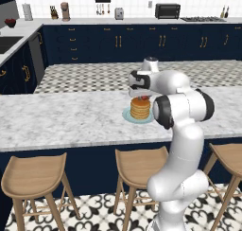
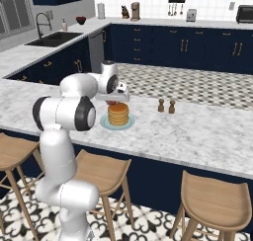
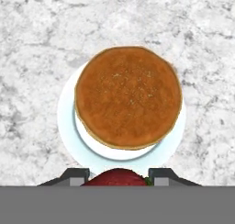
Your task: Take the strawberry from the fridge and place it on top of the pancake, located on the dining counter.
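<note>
The pancake (image 1: 140, 108) (image 2: 118, 114) (image 3: 128, 95) is a short golden-brown stack on a pale blue plate (image 3: 66, 122) on the marble dining counter (image 1: 61, 116) (image 2: 197, 131). My gripper (image 1: 143, 95) (image 2: 114, 100) (image 3: 118, 178) hangs just above the stack, shut on the red strawberry (image 3: 117, 177) (image 1: 144, 98) (image 2: 113, 102). In the hand view the berry sits between the two dark fingertips (image 3: 77, 175) at the bottom, over the near rim of the plate. The fridge is out of view.
Two small brown shakers (image 2: 166, 106) stand on the counter right of the plate. Wooden stools (image 1: 34, 178) (image 2: 212, 200) line the counter's near side. Navy cabinets and appliances run along the back wall; a sink is in the left-hand counter.
</note>
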Tool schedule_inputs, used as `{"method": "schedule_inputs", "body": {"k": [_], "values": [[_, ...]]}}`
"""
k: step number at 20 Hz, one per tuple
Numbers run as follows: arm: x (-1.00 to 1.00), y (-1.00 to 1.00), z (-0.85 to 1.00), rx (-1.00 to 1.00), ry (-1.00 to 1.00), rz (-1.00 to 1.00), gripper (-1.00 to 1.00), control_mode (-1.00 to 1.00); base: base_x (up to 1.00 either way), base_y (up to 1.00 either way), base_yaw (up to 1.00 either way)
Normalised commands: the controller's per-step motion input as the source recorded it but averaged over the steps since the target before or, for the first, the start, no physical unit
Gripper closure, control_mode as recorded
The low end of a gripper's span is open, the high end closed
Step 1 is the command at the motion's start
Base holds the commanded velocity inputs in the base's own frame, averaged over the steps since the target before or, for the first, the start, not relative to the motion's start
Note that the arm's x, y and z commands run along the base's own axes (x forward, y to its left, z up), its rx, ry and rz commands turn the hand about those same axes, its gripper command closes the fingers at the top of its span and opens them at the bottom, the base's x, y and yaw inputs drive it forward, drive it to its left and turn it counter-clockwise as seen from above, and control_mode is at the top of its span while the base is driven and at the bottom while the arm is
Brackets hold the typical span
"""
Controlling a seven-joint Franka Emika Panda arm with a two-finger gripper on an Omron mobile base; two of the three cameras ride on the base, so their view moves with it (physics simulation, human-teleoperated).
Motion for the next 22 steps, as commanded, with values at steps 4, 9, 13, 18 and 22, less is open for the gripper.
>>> {"method": "schedule_inputs", "body": {"k": [4, 9, 13, 18, 22], "values": [[0.39, -0.08, -0.16, 0.00, 0.00, 0.00, 1.00, -1.00, 0.00, 0.00, 0.00], [0.25, -0.07, -0.19, 0.00, 0.00, 0.00, 1.00, -1.00, 0.00, 0.00, 0.00], [0.00, 0.00, -0.20, 0.00, -0.01, 0.00, 1.00, -1.00, 0.00, 0.00, 0.00], [0.00, -0.02, -0.22, 0.00, 0.00, 0.00, 1.00, -1.00, 0.00, 0.00, 0.00], [0.00, 0.00, -0.22, 0.00, 0.00, 0.01, 1.00, -1.00, 0.00, 0.00, 0.00]]}}
